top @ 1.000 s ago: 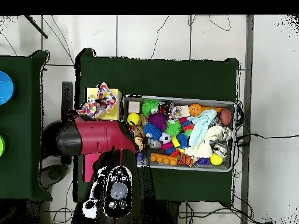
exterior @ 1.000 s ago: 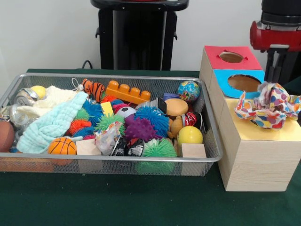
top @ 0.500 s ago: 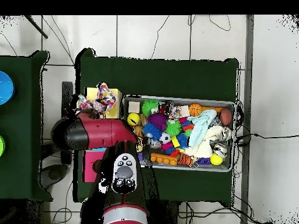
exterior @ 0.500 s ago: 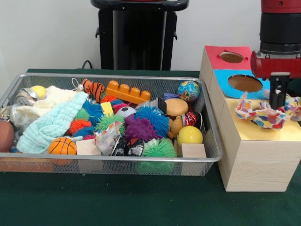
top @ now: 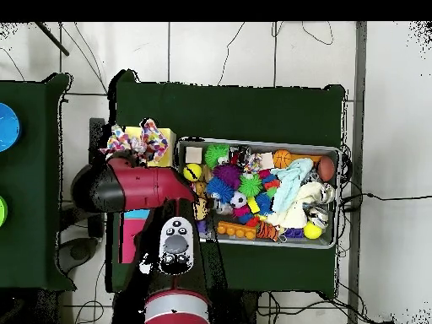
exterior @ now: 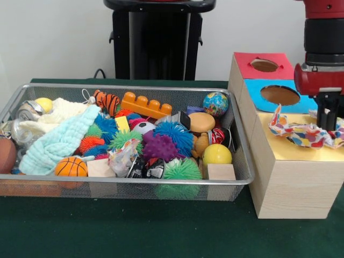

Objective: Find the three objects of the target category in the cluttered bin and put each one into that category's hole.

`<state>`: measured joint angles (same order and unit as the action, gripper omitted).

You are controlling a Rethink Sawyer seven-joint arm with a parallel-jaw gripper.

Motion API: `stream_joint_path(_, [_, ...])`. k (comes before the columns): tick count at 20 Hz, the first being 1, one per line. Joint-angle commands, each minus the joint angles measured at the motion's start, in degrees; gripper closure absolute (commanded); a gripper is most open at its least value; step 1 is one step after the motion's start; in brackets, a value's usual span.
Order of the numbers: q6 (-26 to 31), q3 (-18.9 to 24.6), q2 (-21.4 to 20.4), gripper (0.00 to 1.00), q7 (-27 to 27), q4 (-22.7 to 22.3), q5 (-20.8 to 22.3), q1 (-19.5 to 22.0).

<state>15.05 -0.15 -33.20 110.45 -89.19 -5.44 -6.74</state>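
Observation:
A white dotted cloth (exterior: 301,133) lies spread low on the yellow top of the pale wooden box (exterior: 290,177) and covers its hole, which is hidden. My gripper (exterior: 328,121) reaches down into the cloth's right end. The cloth also shows in the overhead view (top: 139,142) on the yellow box (top: 164,137), with my red arm (top: 126,187) beside it. The wire bin (exterior: 134,86) is full of toys. A crumpled pale piece with coloured marks (exterior: 122,157) lies near its front; I cannot tell if it is cloth.
The blue-topped box (exterior: 279,95) and red-topped box (exterior: 263,65) stand behind the yellow one. In the bin lie a mint-green towel (exterior: 59,142), a cream knitted cloth (exterior: 56,112), an orange brick (exterior: 146,105), spiky balls and a yellow ball (exterior: 216,154).
My gripper came down onto the cloth and then shifted right in the front view. The cloth went from a puffed heap to a lower, flatter spread.

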Motion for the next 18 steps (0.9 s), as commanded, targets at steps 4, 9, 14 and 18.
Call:
stream_joint_path(4, [20.70, -6.74, -10.06, 1.00, 3.46, -0.26, 2.72, -0.44])
stream_joint_path(9, [26.56, -8.13, -15.35, 1.00, -0.85, -2.01, 5.24, 1.54])
stream_joint_path(14, [31.59, -8.06, -19.53, 1.00, -3.10, -3.41, 6.50, 3.06])
stream_joint_path(18, [32.54, -6.88, -19.69, 1.00, -1.73, -2.98, 6.76, 3.45])
